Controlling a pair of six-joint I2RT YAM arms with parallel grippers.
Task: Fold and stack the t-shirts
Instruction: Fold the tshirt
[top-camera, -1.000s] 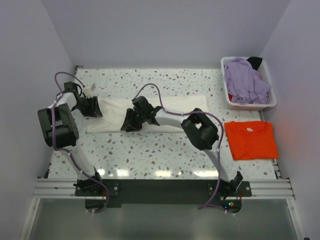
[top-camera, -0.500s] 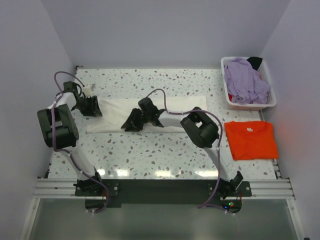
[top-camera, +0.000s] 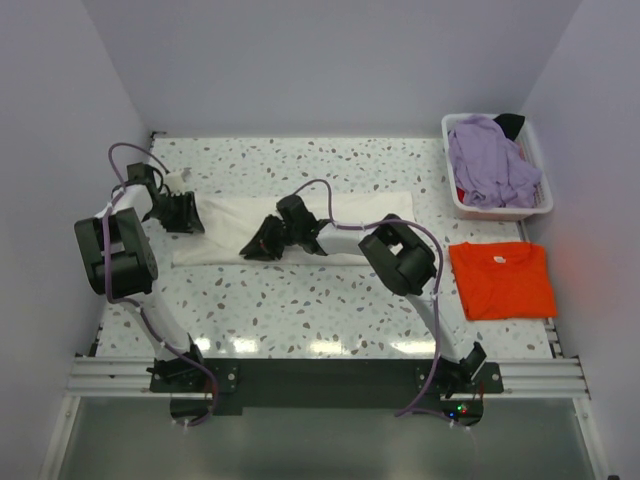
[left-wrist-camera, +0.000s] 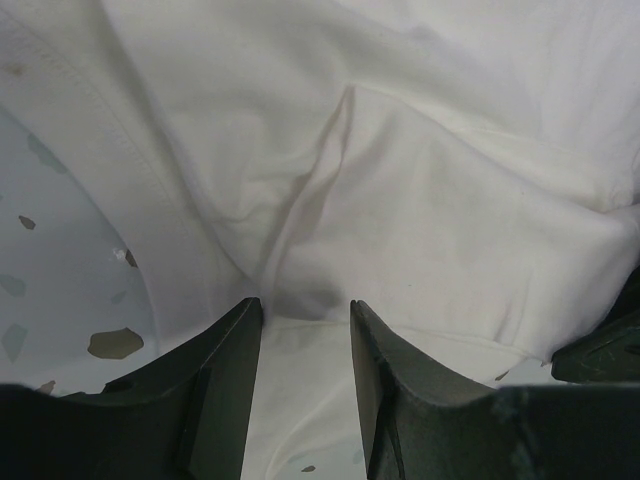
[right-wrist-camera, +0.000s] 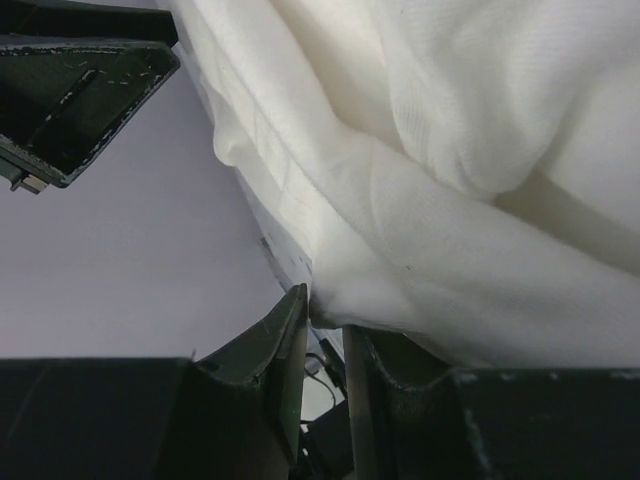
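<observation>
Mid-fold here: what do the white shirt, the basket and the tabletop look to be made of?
The white shirt: soft matte knit, probably cotton jersey; fine fabric grain, stitched hem, limp creases. The basket: looks like rigid white plastic; smooth, thin moulded rim. The tabletop: hard speckled terrazzo-like surface, glossy; lamp reflections near the front edge.

Top view: the right gripper (top-camera: 252, 250) is covering the middle of the cream-white t-shirt (top-camera: 350, 208), and its fingertips are showing too small to judge. The left gripper (top-camera: 197, 222) is masking the shirt's left end. In the basket (top-camera: 500, 212), the lavender t-shirt (top-camera: 490, 160) is burying most of a red item (top-camera: 461, 193) and a black item (top-camera: 510, 124). Both wrist views are cropping the shirt at their edges. Left wrist: cloth is lying between the fingers (left-wrist-camera: 225, 350), and whether it is gripped is not showing.
</observation>
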